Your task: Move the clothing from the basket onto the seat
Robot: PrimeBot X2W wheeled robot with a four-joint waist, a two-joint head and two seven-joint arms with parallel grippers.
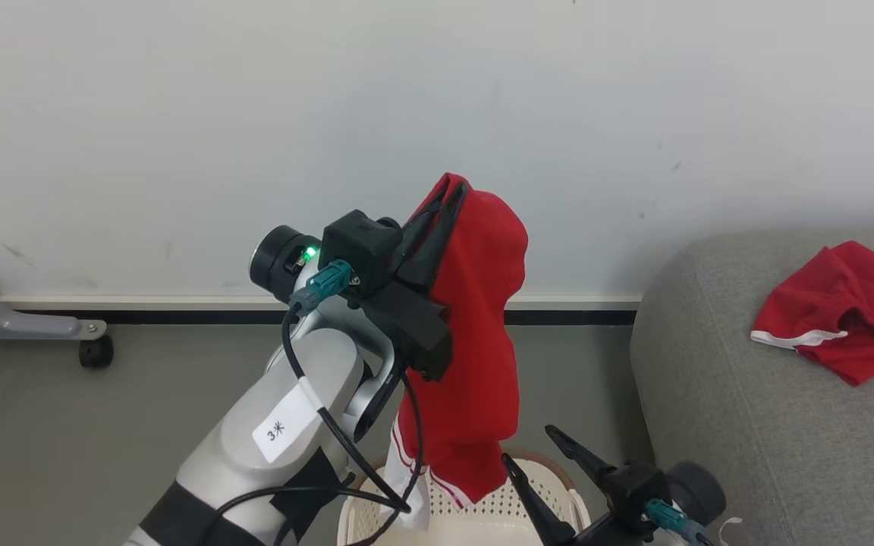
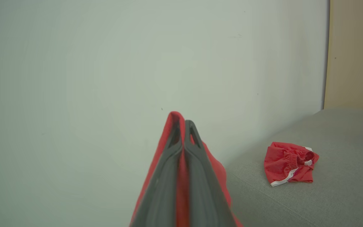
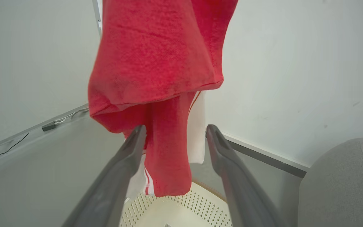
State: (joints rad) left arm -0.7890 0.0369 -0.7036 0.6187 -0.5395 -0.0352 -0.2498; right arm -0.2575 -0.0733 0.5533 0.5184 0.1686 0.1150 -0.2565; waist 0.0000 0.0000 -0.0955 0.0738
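One red piece (image 1: 839, 311) lay on the seat (image 1: 710, 417). The left gripper (image 1: 448, 189) clamped a second garment (image 1: 475, 356) above the basket (image 1: 513, 509), seemingly empty. The right gripper (image 1: 528, 445) gaped.

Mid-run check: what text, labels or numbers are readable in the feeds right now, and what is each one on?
"3米": on the white tag at the left forearm.
Hanging red garment: no lettering or number shows on the folds in view.
Red piece on the seat: white trim, no readable print.
Nothing else legible.
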